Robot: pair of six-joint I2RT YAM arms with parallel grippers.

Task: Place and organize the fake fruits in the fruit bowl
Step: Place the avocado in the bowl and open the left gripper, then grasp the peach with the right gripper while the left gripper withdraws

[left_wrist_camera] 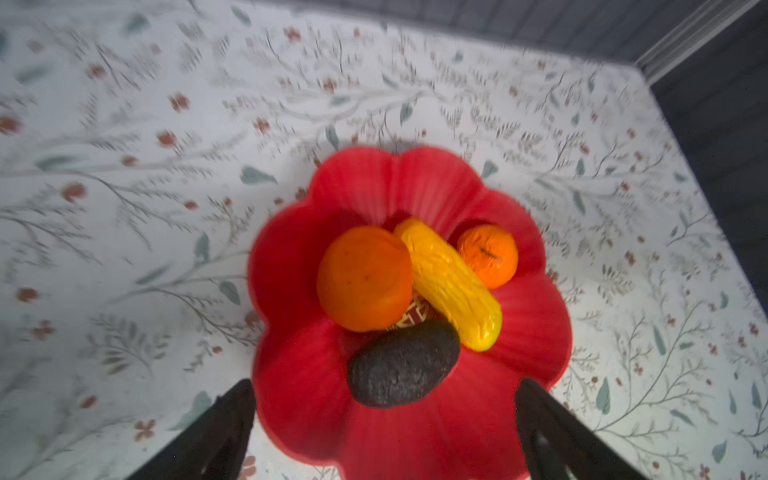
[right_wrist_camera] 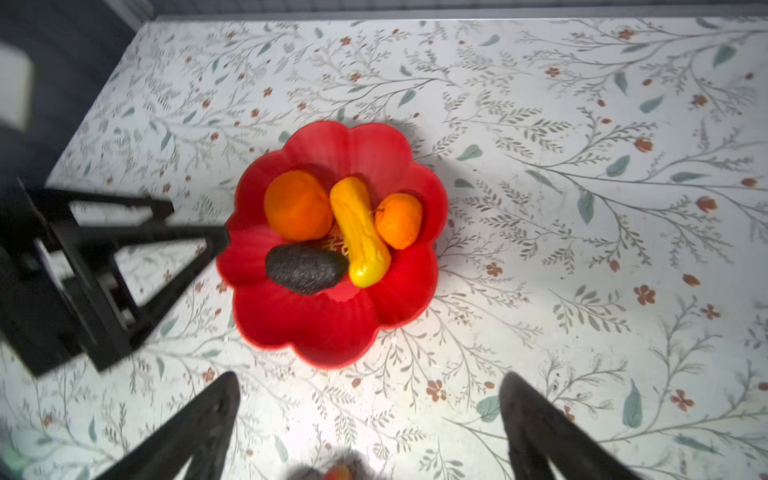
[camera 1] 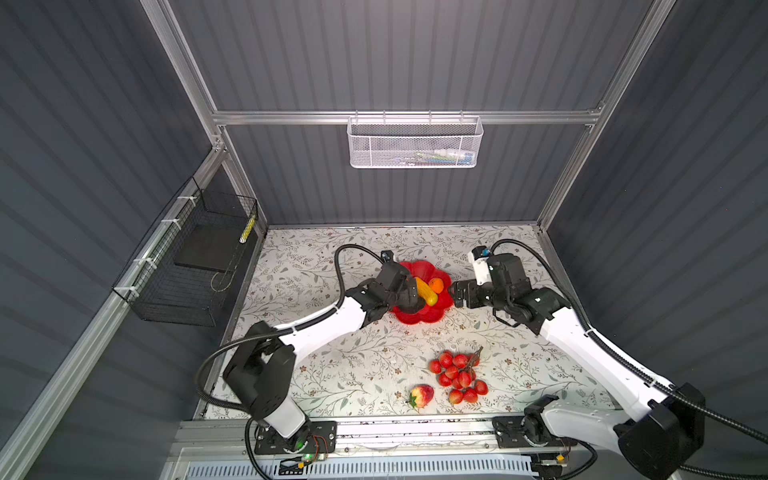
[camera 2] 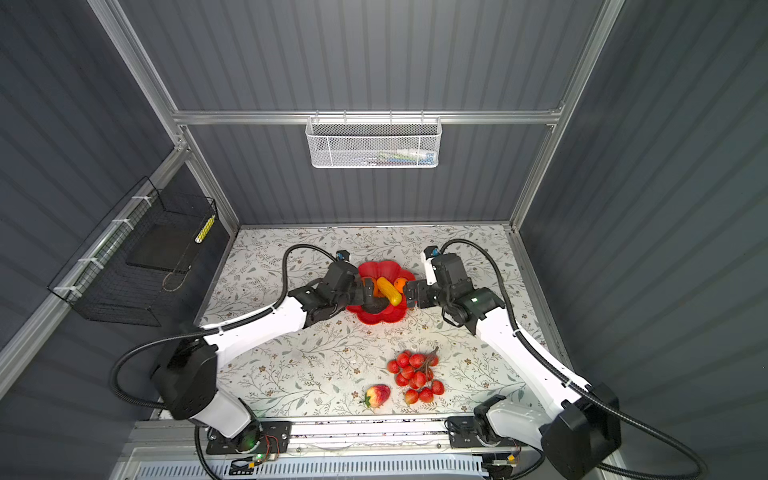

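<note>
Reaching in from either side, I had the left hand [left_wrist_camera: 384, 385] spread wide and empty over the fruit bowl [left_wrist_camera: 415, 187], and the right hand [right_wrist_camera: 370, 378] equally wide and empty just beside it. Avocado [left_wrist_camera: 403, 365], larger orange [left_wrist_camera: 363, 278], smaller orange [left_wrist_camera: 488, 255] and yellow curved fruit [left_wrist_camera: 449, 282] lay inside. Strawberry [camera 1: 422, 395] and berry bunch [camera 1: 457, 374] sat apart on the floral desk [camera 1: 332, 374], grey walls [camera 1: 395, 54] around.

Seen from my remote station: the fruit bowl [left_wrist_camera: 415, 187] reads as smooth red plastic with ribbed petals, on the tabletop [right_wrist_camera: 582, 249] and its matt floral-print covering. The avocado [left_wrist_camera: 403, 365] looks rough and matt. The curved yellow fruit [left_wrist_camera: 449, 282] shines, faintly wrinkled. The berries [camera 1: 459, 360] near the tabletop's front edge gleam. A brushed metal frame rail [camera 1: 291, 117] carries a white metal mesh basket [camera 1: 413, 145].
</note>
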